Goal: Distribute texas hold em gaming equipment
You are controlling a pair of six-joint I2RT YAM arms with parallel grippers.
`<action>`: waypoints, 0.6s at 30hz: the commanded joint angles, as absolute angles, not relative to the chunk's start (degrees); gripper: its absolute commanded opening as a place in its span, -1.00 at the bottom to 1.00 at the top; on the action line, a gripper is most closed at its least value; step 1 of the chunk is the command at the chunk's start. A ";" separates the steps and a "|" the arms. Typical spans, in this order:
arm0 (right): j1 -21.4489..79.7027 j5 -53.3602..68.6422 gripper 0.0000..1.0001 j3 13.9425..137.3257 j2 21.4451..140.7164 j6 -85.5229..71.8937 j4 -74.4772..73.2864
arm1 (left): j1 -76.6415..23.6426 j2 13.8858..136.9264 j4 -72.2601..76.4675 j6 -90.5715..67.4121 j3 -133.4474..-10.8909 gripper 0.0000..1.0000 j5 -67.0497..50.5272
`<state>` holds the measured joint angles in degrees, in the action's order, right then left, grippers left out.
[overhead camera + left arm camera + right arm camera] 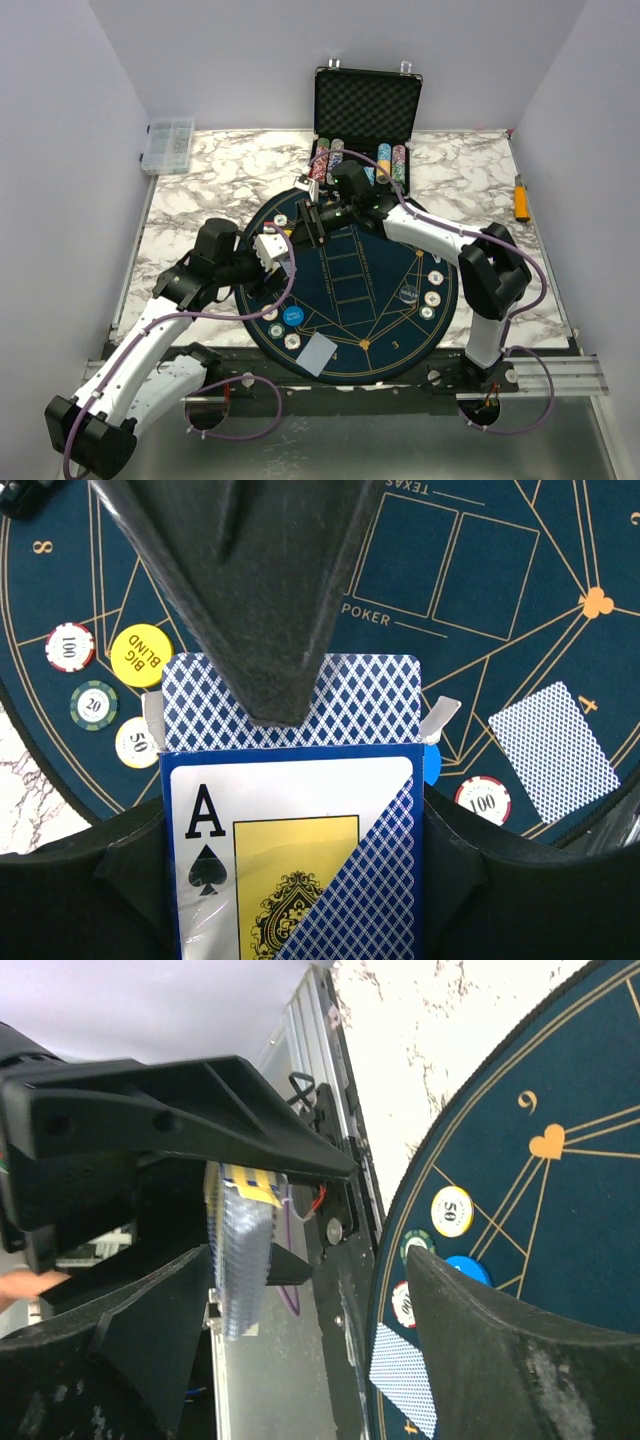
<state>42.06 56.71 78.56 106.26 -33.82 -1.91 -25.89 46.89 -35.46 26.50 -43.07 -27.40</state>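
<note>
The left claw is clamping the card box by its two long sides and is holding it over the left part of the round mat. The box is open at its far end, and the deck is showing its blue-patterned back there. The long axis of the box is pointing away from the left claw, straight toward the right claw, so a card would be leaving along this line. The right claw is standing apart. One of its fingers is lying from above on the back of the top card, and the other is staying well apart from the deck. I am judging that the right arm is the nearer one for drawing a card, while the left is only offering the box.

Counting: one box, one deck in it, and one card lying face down near the front edge of the mat. Close to it a blue disc is lying with three rimmed chips. In the left wrist view another group is lying: one yellow disc and three numbered chips. At the right edge of the mat a clear dealer disc is lying beside, I think, four pale chips; they are too small to be sure. More chips are standing in the open case at the back of the worktop.
</note>
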 commanded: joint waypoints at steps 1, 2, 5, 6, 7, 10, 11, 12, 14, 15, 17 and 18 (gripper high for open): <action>42.50 58.11 0.55 79.72 107.73 -29.68 -8.00 | -25.97 46.97 -33.53 25.93 -45.81 -1.00 -25.82; 42.37 57.57 0.45 80.13 107.75 -28.52 -9.69 | -25.95 47.02 -33.51 25.92 -45.81 -1.00 -25.75; 41.39 56.88 0.22 80.43 107.50 -26.65 -12.25 | -25.85 46.78 -33.55 26.06 -45.50 -1.00 -25.58; 40.91 56.94 0.15 80.35 107.25 -26.15 -12.83 | -25.84 46.82 -33.57 26.10 -45.25 -1.00 -25.58; 40.16 57.04 0.10 80.26 107.02 -25.63 -13.42 | -25.84 46.75 -33.57 26.10 -45.14 -1.00 -25.51; 38.86 57.71 0.02 80.09 106.09 -24.23 -14.52 | -25.76 46.67 -33.44 25.87 -44.49 -1.00 -25.49; 38.74 57.99 0.01 80.17 105.64 -23.74 -14.76 | -25.75 46.67 -33.35 25.56 -44.40 -1.00 -25.53; 38.75 58.49 0.01 80.16 105.28 -23.55 -14.53 | -25.75 46.65 -33.40 25.38 -44.34 -1.00 -25.70; 38.76 60.56 0.08 80.07 104.65 -24.20 -13.06 | -25.75 46.84 -33.24 25.44 -44.36 -1.00 -26.03; 38.75 61.55 0.19 79.80 104.34 -25.38 -11.93 | -25.75 47.01 -33.12 25.42 -44.47 -1.00 -25.94; 38.84 63.24 0.40 78.77 103.52 -28.46 -7.94 | -25.75 47.42 -33.13 25.73 -44.93 -1.00 -26.01; 38.95 63.75 0.49 78.28 103.26 -30.26 -5.54 | -25.75 47.50 -33.13 25.82 -44.99 -1.00 -26.08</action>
<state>39.13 60.14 79.57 105.84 -27.27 -10.04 -25.96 47.70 -35.92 25.85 -43.57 -25.80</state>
